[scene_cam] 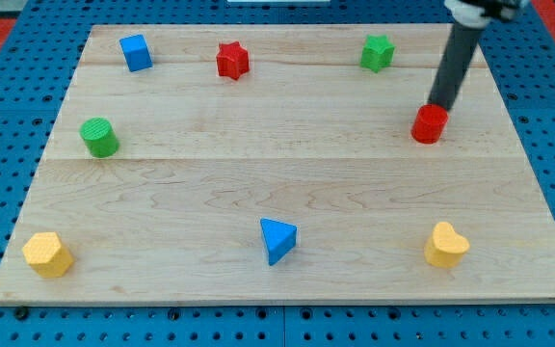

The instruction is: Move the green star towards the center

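While tilted, my tip (440, 103) seemingly touches the red cylinder (430, 124).

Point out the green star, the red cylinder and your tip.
green star (377, 52), camera view: the middle of its top face.
red cylinder (430, 124), camera view: the middle of its side.
my tip (438, 103), camera view: the rod's very end, just behind the red cylinder.

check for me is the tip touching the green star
No, my tip sits at the red cylinder near the view's right, well apart from the green star at the top.
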`<control>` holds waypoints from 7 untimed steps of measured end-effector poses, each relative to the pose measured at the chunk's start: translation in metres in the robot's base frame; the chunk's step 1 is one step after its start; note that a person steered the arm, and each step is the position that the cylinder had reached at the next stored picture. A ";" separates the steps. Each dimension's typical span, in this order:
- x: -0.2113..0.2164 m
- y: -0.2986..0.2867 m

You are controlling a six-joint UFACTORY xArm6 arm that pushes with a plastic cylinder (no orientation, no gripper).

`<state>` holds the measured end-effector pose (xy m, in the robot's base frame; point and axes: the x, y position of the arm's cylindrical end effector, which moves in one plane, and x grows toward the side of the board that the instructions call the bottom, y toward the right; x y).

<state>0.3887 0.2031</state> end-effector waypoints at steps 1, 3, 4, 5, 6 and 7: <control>0.010 -0.022; -0.008 0.000; -0.019 0.000; -0.031 0.002; -0.030 0.006; -0.024 -0.015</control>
<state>0.3650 0.1877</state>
